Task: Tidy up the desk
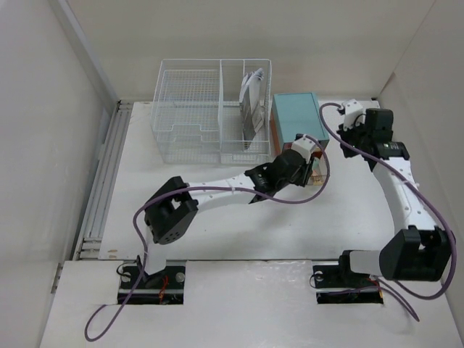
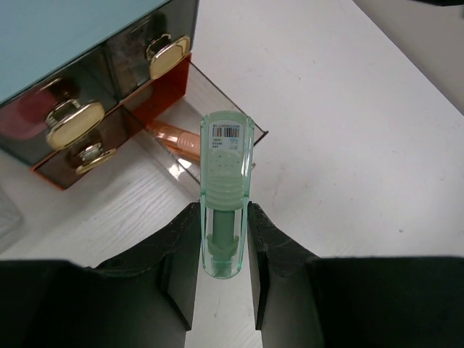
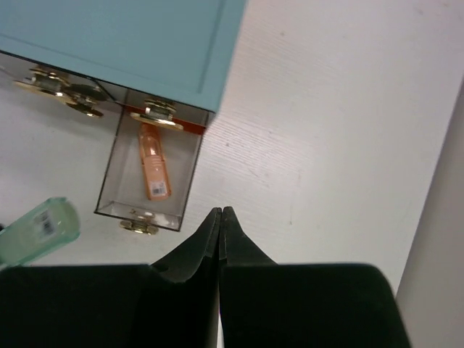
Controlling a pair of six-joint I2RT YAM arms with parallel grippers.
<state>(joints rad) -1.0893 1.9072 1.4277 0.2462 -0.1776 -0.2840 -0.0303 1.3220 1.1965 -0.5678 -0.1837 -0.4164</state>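
1. The desk [image 1: 239, 225] underlies everything; at its far edge, the teal box [image 1: 296, 116].
2. Its open drawer [image 3: 122, 185] holds an orange tube [image 3: 154, 167].
3. In the wire basket [image 1: 188, 109], the right compartment holds papers [image 1: 252, 105].
4. The left gripper [image 2: 223, 217] clasps a green tube [image 2: 226, 167]; the right gripper [image 3: 220, 217] is closed and empty.

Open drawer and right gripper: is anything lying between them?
No. The right wrist view shows only bare desk between the open drawer and the shut right gripper.

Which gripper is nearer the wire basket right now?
Left. The left gripper, holding a green tube, is just off the wire basket's near right corner; the right gripper is past the teal box, farther right.
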